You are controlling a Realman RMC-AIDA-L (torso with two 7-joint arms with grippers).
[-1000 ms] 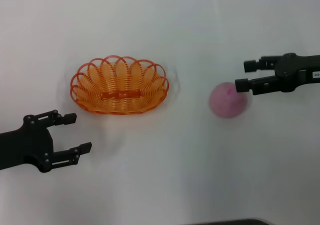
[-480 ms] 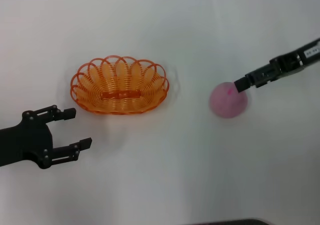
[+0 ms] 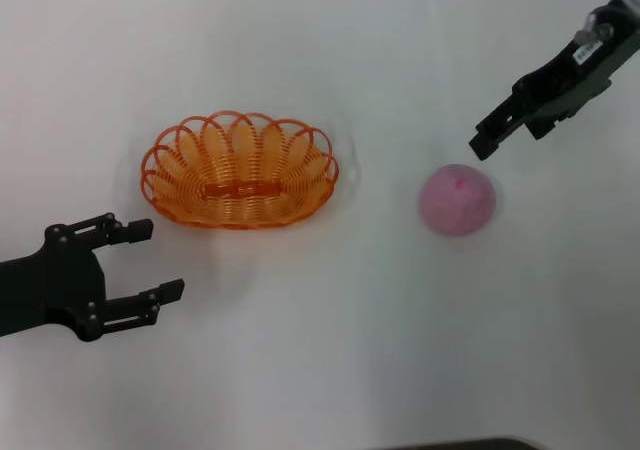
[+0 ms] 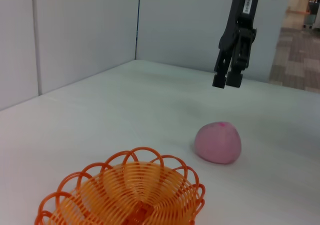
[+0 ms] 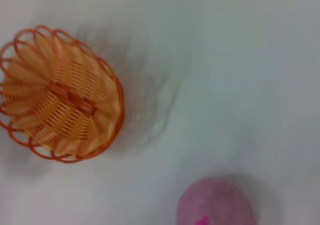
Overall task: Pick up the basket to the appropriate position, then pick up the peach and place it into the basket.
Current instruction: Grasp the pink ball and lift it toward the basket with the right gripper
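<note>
The orange wire basket (image 3: 240,170) stands empty on the white table, left of centre; it also shows in the left wrist view (image 4: 125,195) and the right wrist view (image 5: 60,95). The pink peach (image 3: 457,199) lies on the table to the basket's right, also seen in the left wrist view (image 4: 218,143) and the right wrist view (image 5: 216,202). My left gripper (image 3: 160,262) is open and empty, near the table's front left, short of the basket. My right gripper (image 3: 485,142) is raised above and beyond the peach, fingers pointing down, wide apart, holding nothing; the left wrist view (image 4: 226,81) shows it too.
The white table (image 3: 330,350) lies bare around the basket and the peach. Grey partition walls (image 4: 75,30) stand behind the table in the left wrist view.
My right gripper has moved back a little from the peach and turned edge-on. The peach, the basket and the left gripper have stayed in place.
</note>
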